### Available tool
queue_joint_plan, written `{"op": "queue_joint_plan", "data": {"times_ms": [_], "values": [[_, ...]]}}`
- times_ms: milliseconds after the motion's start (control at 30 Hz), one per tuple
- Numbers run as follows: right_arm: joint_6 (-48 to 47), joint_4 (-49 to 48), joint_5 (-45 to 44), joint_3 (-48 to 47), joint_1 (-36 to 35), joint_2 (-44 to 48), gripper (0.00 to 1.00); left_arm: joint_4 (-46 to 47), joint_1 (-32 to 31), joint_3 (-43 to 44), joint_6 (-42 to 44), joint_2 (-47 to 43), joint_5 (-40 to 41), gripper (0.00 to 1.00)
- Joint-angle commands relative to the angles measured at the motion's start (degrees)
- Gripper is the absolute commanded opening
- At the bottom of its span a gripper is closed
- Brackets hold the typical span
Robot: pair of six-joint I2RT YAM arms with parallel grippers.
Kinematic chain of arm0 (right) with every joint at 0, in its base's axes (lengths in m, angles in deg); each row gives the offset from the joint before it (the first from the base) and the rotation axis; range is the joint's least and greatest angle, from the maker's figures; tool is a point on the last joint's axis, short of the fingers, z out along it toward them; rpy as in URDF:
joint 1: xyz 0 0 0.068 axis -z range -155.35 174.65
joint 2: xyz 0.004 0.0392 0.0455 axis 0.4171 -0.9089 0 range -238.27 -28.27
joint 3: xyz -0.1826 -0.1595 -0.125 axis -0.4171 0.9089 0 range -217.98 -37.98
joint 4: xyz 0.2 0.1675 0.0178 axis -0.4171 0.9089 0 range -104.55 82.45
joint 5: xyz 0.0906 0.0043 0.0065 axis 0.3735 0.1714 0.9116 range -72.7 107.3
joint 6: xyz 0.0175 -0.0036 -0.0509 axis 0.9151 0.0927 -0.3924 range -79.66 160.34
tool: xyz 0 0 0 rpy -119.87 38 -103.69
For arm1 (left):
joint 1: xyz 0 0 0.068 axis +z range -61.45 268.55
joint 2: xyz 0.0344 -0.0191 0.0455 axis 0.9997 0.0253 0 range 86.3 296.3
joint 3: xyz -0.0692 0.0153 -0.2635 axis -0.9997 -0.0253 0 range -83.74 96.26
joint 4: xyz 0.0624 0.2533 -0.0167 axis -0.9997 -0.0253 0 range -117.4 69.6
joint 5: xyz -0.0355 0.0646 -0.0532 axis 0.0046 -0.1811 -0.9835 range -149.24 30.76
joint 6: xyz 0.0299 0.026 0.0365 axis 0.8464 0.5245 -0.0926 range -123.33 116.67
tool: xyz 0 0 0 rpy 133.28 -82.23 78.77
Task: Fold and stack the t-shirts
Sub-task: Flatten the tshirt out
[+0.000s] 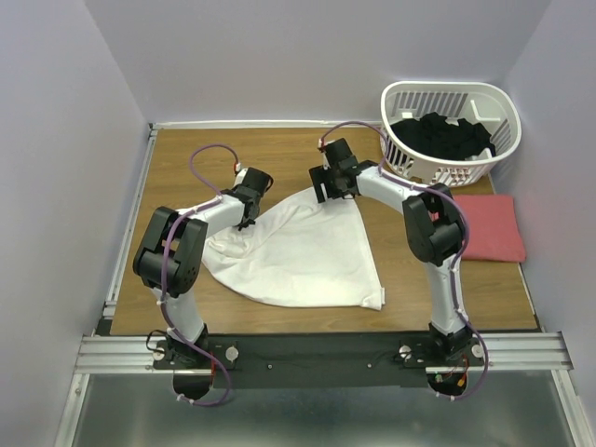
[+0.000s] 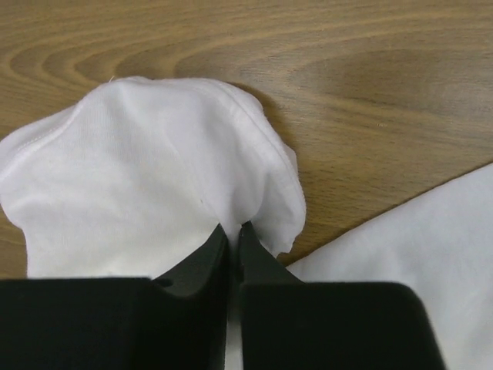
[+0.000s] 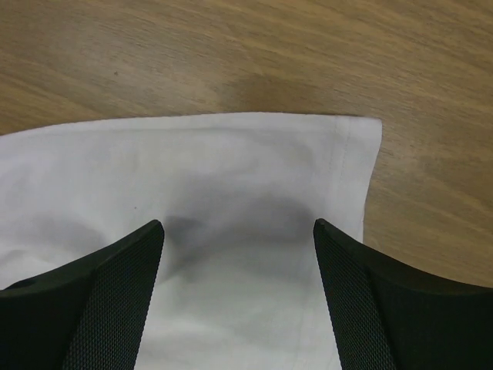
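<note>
Both arms reach forward over the bench (image 1: 214, 154), wrists tipped down. The left hand (image 2: 233, 230) is pinched closed on a bunched, hemmed part of the white t-shirt (image 1: 298, 256), whose body spreads to its right. The right hand (image 3: 237, 223) hangs wide open over the shirt's hemmed corner, with cloth beneath its fingers. Bare wood lies beyond both hands. The salmon-red t-shirt (image 1: 489, 228) lies well right of the right hand, beside the basket (image 1: 447, 163).

Top external, high above the near side of the white t-shirt (image 1: 307, 261), facing down, distant, left wrist, close above its bunched left edge, right wrist, close above its far corner, shirt shared by all.
</note>
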Motion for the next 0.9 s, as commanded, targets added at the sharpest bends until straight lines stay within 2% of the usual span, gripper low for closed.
{"op": "queue_joint_plan", "data": {"times_ms": [0,133,200,300,333,433,500,600,800,833,867], "values": [[-2.0,-0.2,-4.5,-3.0,-0.1,-3.1,0.85,0.9,-0.3,-0.9,-0.2,-1.1,2.6,0.03],[-2.1,-0.2,-4.4,-1.9,-0.1,-4.3,0.80,1.0,-0.2,-1.0,-0.7,-3.3,3.6,0.00],[-2.3,-0.2,-4.3,-1.2,0.0,-4.8,0.70,0.9,0.3,-0.8,-0.8,-4.2,4.4,0.00],[-3.2,-0.2,-4.1,0.3,0.1,-5.1,0.45,0.7,2.0,1.0,-0.5,-5.6,4.6,0.00],[-3.3,-0.2,-4.2,0.6,0.2,-5.2,0.29,0.5,2.4,1.6,-0.4,-5.7,4.6,0.00],[-3.8,-0.2,-4.3,0.7,0.4,-5.3,0.05,0.1,4.4,4.5,0.3,-5.7,4.3,0.00],[-4.0,-0.2,-4.8,0.5,0.6,-5.2,0.01,-0.1,5.4,7.4,0.3,-5.4,3.8,0.00],[-4.9,-0.2,-5.0,-1.8,1.1,-3.9,0.01,-0.5,7.7,11.5,0.6,-4.9,1.9,0.00],[-6.7,-0.2,-8.1,-12.7,4.6,-1.8,0.01,-4.3,11.8,33.0,1.5,1.5,-1.7,0.00],[-6.7,-0.2,-8.7,-17.5,6.1,-1.6,0.01,-6.1,12.4,41.2,1.4,3.9,-2.2,0.00],[-6.7,-0.2,-8.9,-19.9,6.8,-1.3,0.01,-7.1,13.0,45.5,1.3,5.2,-2.7,0.00]]}}
